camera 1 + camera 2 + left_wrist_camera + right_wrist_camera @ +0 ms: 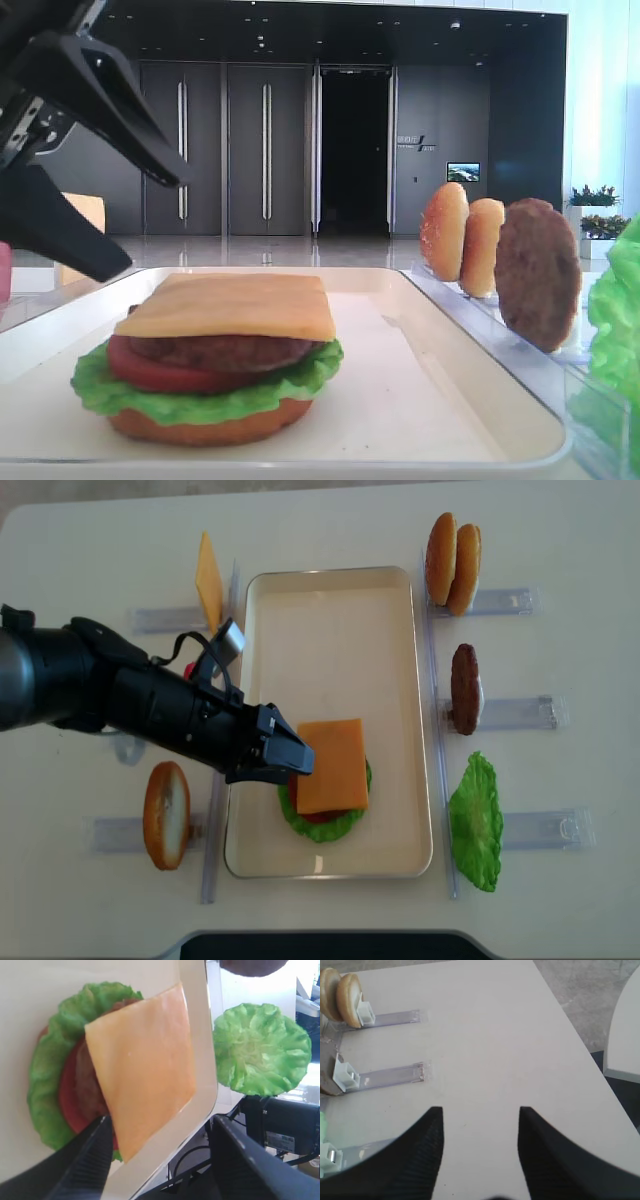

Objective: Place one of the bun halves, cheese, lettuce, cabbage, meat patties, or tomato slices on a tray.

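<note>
The cheese (331, 765) is laid atop the stack on the tray (330, 610), just beside the left gripper (290, 759), whose jaws are spread apart, nothing held. The patty underneath is mostly hidden.

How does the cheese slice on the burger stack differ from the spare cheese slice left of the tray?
The cheese slice on the stack lies flat atop the patty, inside the tray; the spare cheese slice stands on edge in a clear rack outside it. The stacked slice shows its full square face from overhead; the spare shows only a narrow sliver. The stacked slice sits by the open left gripper; the spare is farther from it. Both are thin and orange-yellow.
</note>
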Available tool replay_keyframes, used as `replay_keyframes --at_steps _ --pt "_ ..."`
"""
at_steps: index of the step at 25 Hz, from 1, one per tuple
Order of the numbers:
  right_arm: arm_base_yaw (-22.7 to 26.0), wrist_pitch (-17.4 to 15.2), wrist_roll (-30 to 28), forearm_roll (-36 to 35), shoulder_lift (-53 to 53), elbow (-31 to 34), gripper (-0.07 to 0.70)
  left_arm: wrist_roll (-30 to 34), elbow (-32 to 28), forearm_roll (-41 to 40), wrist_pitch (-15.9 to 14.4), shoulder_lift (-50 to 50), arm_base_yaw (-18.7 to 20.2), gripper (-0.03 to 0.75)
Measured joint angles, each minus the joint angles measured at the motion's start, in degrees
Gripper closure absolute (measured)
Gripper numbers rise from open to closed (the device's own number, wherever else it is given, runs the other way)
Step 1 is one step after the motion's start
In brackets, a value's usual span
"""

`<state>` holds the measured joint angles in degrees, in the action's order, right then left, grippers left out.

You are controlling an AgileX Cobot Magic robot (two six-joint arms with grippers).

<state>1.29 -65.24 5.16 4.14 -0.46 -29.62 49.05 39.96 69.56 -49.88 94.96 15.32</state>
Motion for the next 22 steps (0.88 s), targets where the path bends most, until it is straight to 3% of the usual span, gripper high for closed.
replay_keyframes --at_steps 5,12,18,22 --pt "0.00 0.00 0.00 0.00 0.00 0.00 0.272 -4.92 0.49 -3.18 1.99 -4.71 0.00 0.244" --pt "0.00 0.00 0.00 0.00 0.00 0.00 0.272 -24.57 8.22 -24.77 2.02 -11.96 0.00 0.244" --pt "0.00 0.00 0.00 0.00 0.00 0.00 0.272 -40.27 18.07 -46.84 -6.45 -13.96 0.00 0.246" --pt "0.00 0.00 0.00 0.00 0.00 0.00 0.272 -46.84 21.61 -57.36 -9.76 -13.96 -0.06 0.275"
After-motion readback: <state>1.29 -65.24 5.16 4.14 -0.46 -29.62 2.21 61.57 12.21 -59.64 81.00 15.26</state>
